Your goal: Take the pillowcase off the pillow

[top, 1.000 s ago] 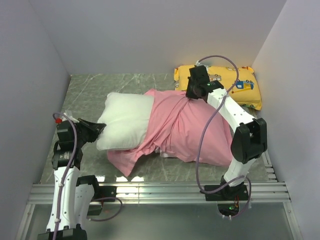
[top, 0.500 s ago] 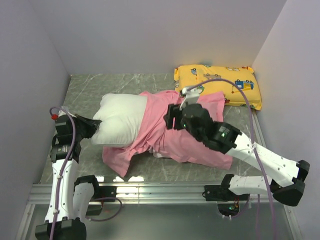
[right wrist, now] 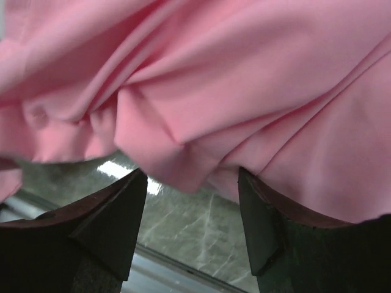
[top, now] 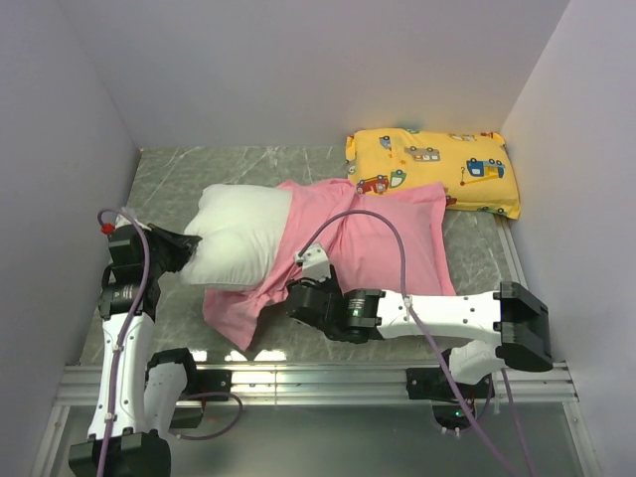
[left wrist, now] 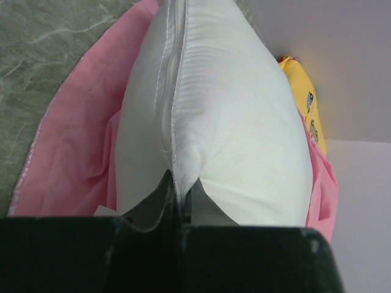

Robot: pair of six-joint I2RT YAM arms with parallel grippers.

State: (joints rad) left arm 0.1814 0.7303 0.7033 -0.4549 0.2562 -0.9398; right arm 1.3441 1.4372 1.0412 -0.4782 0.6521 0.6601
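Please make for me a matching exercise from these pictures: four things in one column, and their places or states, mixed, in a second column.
1 pillow
2 pillowcase
3 yellow pillow
4 right gripper

a open, at the pink fabric's near edge
b far right corner of the table
c pinched at its left end by the left gripper
d covers only the white cushion's right part

Pairs: 1-c, 2-d, 3-b, 4-a

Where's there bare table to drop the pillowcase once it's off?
Biggest free patch: the far-left table, bordered by the back wall, the pillow and the yellow pillow. A narrow strip runs between the pillowcase and the right wall. The near edge is crowded: the right arm lies there, its open tool at the pillowcase's folds.
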